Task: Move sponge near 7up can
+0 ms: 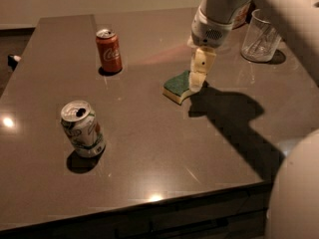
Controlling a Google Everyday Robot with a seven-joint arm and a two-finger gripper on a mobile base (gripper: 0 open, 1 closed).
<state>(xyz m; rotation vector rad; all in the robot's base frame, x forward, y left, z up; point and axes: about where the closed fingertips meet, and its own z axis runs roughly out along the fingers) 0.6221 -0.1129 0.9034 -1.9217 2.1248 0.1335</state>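
The sponge [176, 87], green on top with a pale yellow base, lies flat near the middle of the dark table [149, 143]. The 7up can [82, 129], white and green with a silver top, stands upright at the front left, well apart from the sponge. My gripper [199, 73] hangs down from the arm at the sponge's right end, its pale fingers over or touching that end and hiding part of it.
An orange-red Coca-Cola can [109, 51] stands at the back left. A clear glass cup [260, 36] stands at the back right, behind the arm. The table's front edge runs along the bottom; a pale rounded robot part [296, 193] fills the lower right corner.
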